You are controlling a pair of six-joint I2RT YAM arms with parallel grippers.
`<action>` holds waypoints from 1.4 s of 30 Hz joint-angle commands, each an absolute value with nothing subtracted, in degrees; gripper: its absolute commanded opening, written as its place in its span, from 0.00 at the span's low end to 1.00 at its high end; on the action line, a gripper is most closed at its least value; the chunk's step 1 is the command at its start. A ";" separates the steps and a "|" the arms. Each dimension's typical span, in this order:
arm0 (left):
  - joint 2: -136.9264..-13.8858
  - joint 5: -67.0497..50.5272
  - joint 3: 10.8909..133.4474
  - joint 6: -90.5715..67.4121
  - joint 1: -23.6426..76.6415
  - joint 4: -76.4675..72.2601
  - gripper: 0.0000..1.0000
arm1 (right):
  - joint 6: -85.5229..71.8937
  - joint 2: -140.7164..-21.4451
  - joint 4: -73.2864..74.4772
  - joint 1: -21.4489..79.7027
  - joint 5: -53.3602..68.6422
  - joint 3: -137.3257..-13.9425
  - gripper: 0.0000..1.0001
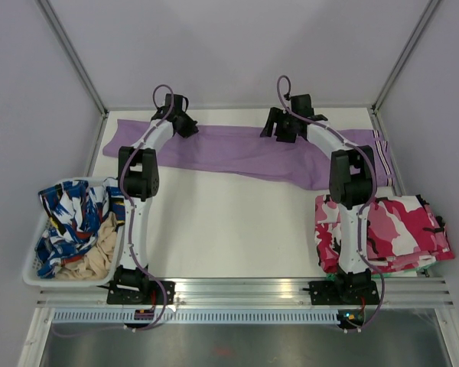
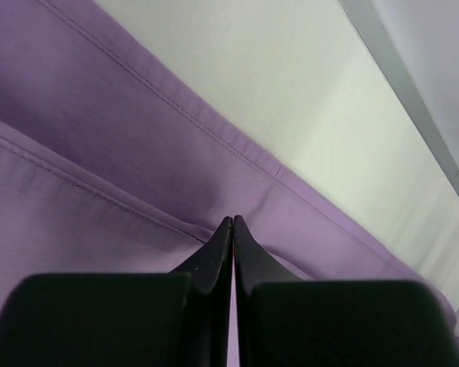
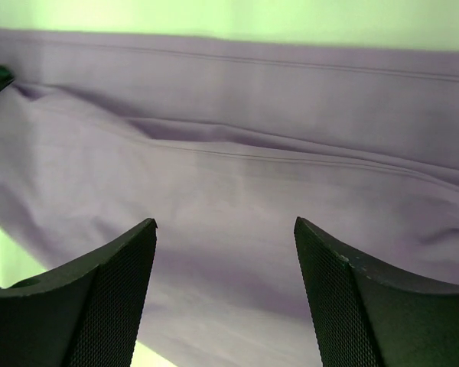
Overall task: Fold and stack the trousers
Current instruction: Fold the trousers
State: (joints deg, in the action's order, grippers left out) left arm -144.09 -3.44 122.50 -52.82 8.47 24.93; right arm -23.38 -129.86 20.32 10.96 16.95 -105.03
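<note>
The lilac trousers [image 1: 237, 149] lie stretched out flat across the far side of the table, running from left to right. My left gripper [image 1: 185, 122] is down at their upper left part. In the left wrist view its jaws [image 2: 233, 220] are pressed together, and the purple cloth [image 2: 99, 153] puckers at the tips, pinched near a seam. My right gripper [image 1: 279, 128] hangs over the middle of the trousers. In the right wrist view it [image 3: 225, 222] stands open, with smooth purple fabric [image 3: 237, 153] below and nothing between its fingers.
A white basket [image 1: 30, 267] at the left edge holds blue-and-white patterned clothing [image 1: 73, 218] and a beige garment. A folded pink, white and black camouflage garment [image 1: 398, 229] lies at the right front. Metal frame posts and walls close off the far side of the table.
</note>
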 commanded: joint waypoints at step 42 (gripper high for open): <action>-127.88 -8.97 117.86 -15.82 4.75 21.80 0.73 | 14.32 -143.70 20.56 13.36 28.83 -122.78 0.75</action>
State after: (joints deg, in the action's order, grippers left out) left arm -132.25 -9.50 118.17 -18.06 4.89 21.50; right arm 13.30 -142.89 21.45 12.82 29.74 -118.96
